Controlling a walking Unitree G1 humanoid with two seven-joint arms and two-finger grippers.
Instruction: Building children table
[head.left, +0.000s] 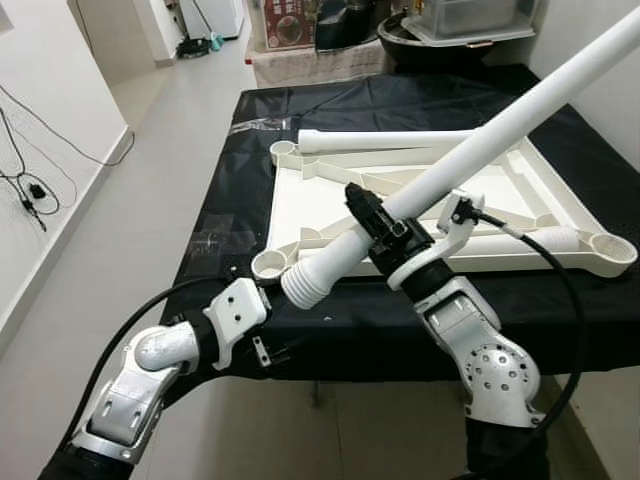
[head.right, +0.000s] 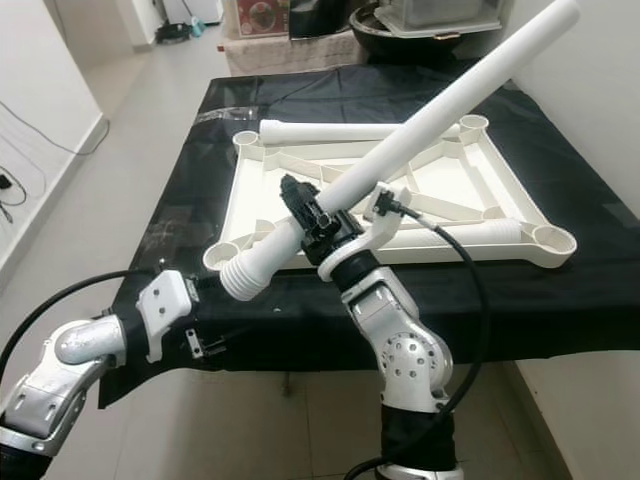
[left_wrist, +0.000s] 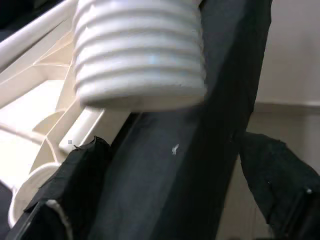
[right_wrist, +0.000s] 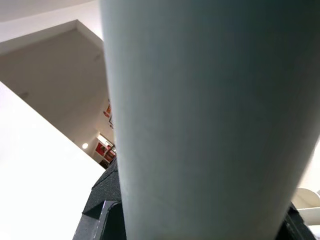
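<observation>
The right pincer (head.left: 385, 228) is clenched on the long white plastic table leg (head.left: 480, 150), its threaded end just in front and to the right of the near-left corner socket (head.left: 270, 265) of the upturned cream plastic table frame (head.left: 520, 190); held this steeply, the threads could cross or jam.
</observation>
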